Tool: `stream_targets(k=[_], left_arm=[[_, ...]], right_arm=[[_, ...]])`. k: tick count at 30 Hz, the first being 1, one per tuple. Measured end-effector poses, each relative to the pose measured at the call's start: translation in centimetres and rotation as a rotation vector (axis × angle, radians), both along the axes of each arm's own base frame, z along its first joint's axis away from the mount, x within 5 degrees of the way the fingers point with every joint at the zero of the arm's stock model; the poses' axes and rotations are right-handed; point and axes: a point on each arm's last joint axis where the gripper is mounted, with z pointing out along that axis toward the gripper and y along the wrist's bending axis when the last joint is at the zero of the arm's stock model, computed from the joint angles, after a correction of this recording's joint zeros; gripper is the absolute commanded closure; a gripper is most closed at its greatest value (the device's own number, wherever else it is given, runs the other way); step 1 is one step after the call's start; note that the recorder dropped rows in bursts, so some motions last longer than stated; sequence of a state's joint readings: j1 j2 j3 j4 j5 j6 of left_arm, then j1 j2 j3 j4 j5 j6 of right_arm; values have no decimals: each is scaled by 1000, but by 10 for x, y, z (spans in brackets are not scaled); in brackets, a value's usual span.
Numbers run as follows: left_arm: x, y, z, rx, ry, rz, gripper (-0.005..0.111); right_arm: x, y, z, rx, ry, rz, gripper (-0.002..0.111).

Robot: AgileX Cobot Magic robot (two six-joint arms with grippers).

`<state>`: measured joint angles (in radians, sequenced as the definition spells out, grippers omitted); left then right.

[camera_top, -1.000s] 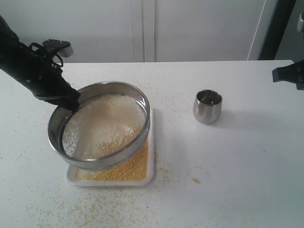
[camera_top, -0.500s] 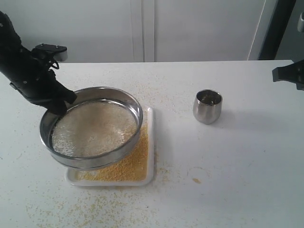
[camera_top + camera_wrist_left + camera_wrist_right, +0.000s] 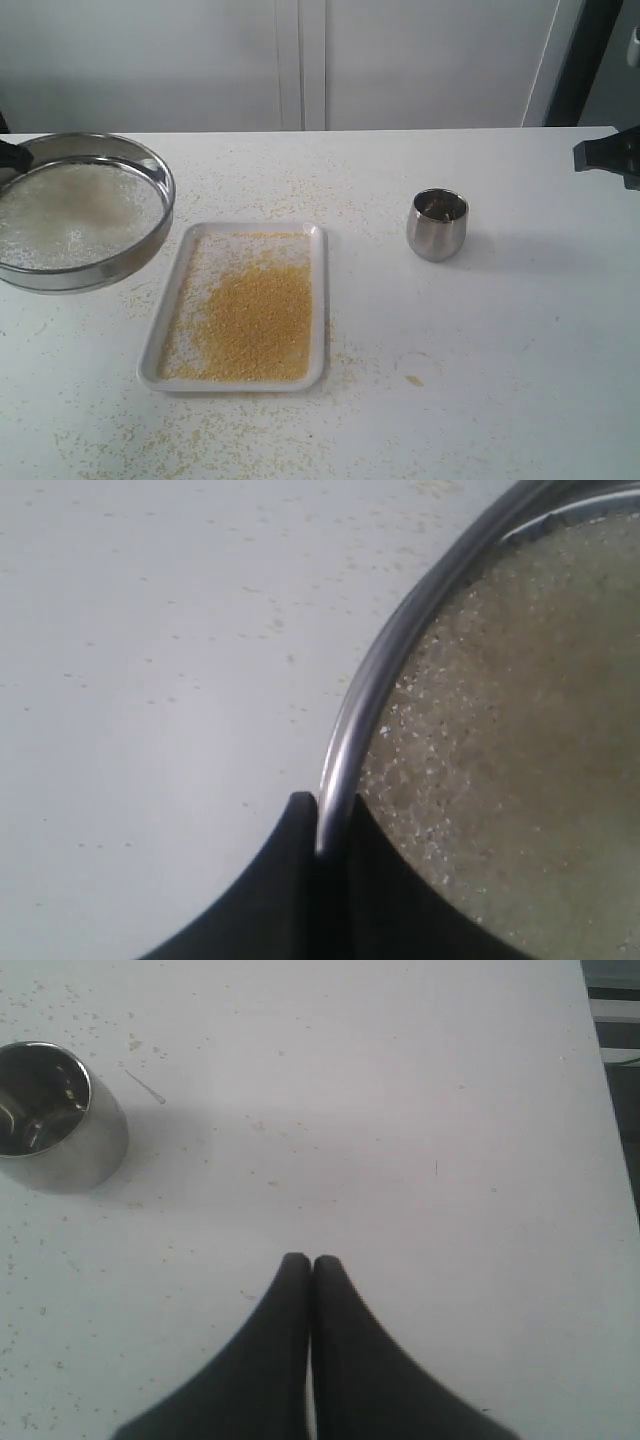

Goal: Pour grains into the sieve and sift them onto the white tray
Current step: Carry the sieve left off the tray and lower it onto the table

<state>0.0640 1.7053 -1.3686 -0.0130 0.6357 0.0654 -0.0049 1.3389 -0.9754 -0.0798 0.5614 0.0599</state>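
Note:
The round steel sieve (image 3: 80, 212) hangs at the far left of the exterior view, off to the side of the white tray (image 3: 318, 300). Pale whitish grains (image 3: 70, 212) lie on its mesh. Golden-yellow grains (image 3: 255, 320) are spread over the tray. My left gripper (image 3: 328, 820) is shut on the sieve's rim (image 3: 350, 740), one finger outside and one inside; in the exterior view only a dark tip (image 3: 12, 157) shows at the edge. My right gripper (image 3: 311, 1265) is shut with nothing in it, above bare table, and shows at the right edge (image 3: 608, 155).
A small rounded steel cup (image 3: 437, 224) stands upright to the right of the tray; it also shows in the right wrist view as the cup (image 3: 50, 1115). Stray yellow grains (image 3: 200, 435) litter the table around the tray and near its front edge.
The left gripper has carried the sieve from above the tray to the far left, uncovering the tray and its yellow grains. The right gripper and the cup have not moved.

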Motion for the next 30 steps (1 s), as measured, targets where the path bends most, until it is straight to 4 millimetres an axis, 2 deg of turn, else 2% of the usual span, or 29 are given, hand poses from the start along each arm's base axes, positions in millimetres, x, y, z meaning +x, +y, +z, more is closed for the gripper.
stream_targets(k=[2,6,10,14,22,30], left_arm=[[5,10,-4,-11,-24,57,107],[14,13,-13,-22,-59,96,107],[22,13,-29,-53,-37,135,107],[31,14,-54,-66,6,164,107],[38,24,-70,-78,-2,211,107],[43,24,-81,-92,-4,242,107]], right_arm=[[0,0,0,0,0,0,108],[0,0,0,0,0,0,108],[0,0,0,0,0,0,108],[0,0,0,0,0,-1,108],[0,0,0,0,0,-1,108],[0,0,0,2,0,-2,108]])
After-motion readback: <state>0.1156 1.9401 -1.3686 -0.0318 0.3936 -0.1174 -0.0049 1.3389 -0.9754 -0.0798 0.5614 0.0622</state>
